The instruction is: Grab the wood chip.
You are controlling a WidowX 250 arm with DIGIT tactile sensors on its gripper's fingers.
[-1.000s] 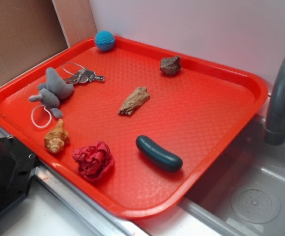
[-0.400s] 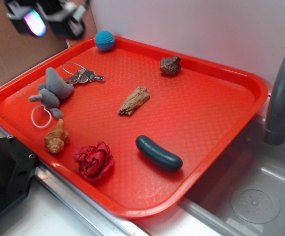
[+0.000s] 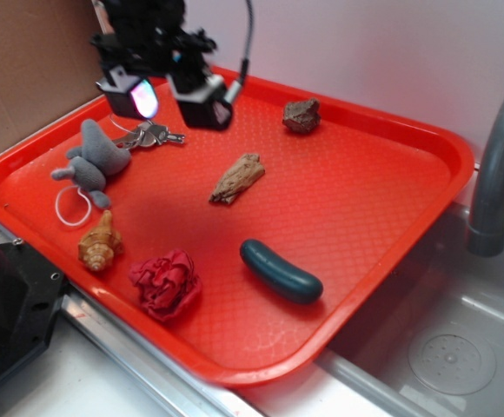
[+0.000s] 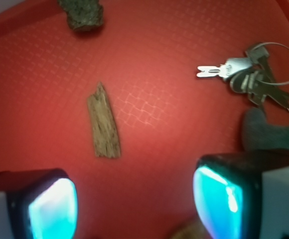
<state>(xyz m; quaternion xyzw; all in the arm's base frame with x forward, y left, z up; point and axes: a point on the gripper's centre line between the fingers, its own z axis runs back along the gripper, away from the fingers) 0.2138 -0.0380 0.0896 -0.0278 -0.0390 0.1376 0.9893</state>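
seeing gripper point(image 3: 172, 94) up in air over back left of red tray point(image 3: 391, 130), above keys point(image 3: 152, 134). i see its fingers point(image 3: 202, 97) spread wide apart, nothing between them. wood chip point(image 3: 237, 178) lies flat near middle of tray, well apart from gripper. in wrist view wood chip point(image 4: 103, 127) sits ahead of left finger, untouched. dark rock point(image 3: 301, 115) near back rim. grey plush toy point(image 3: 94, 162) beside keys. seashell point(image 3: 98, 242), red crumpled cloth point(image 3: 166, 282), dark green pickle point(image 3: 280, 271) along front.

Red tray point(image 3: 426, 165), keys point(image 3: 152, 135), seashell point(image 3: 98, 243), perhaps a pickle point(image 3: 280, 271)
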